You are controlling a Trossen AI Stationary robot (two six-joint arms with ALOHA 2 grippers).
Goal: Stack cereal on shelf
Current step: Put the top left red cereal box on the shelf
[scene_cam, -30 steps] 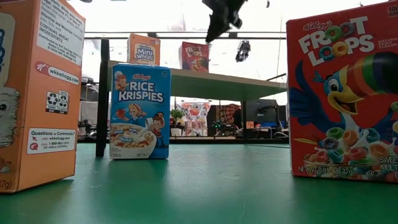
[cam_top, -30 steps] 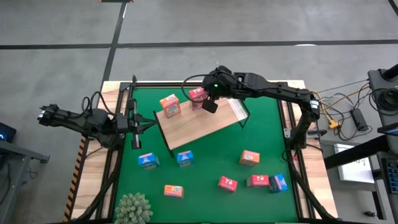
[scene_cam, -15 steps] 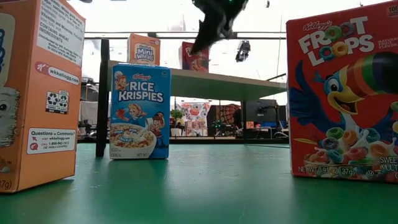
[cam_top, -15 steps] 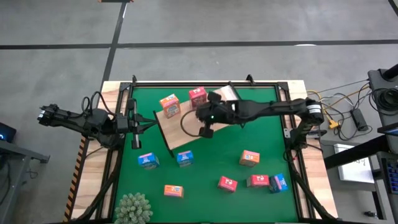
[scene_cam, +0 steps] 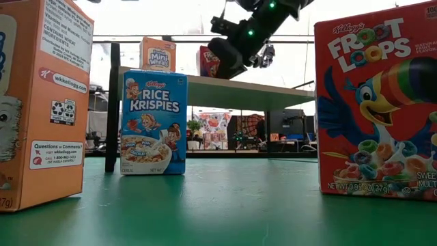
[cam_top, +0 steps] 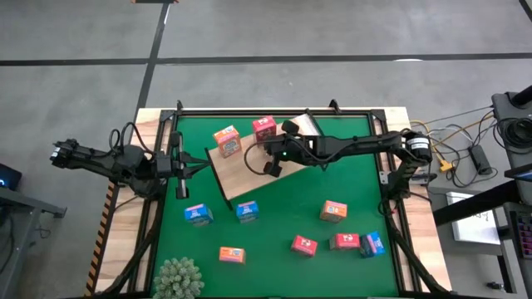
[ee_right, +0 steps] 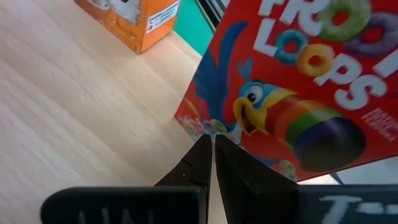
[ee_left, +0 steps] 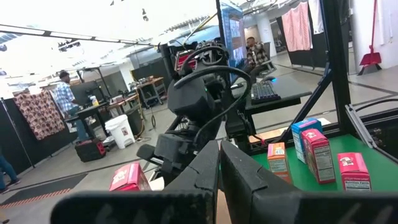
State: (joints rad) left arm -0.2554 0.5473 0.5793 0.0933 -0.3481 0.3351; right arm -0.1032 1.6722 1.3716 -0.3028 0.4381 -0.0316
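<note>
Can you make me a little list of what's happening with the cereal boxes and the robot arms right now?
on the shelf: orange Mini-Wheats box and red Froot Loops box
still on the green mat: seven boxes, including the Rice Krispies box
right gripper: shut, empty, over the shelf, close to the red Froot Loops box
left gripper: shut, empty, waiting at the left side of the table
other: fuzzy green plant at the near left corner
</note>
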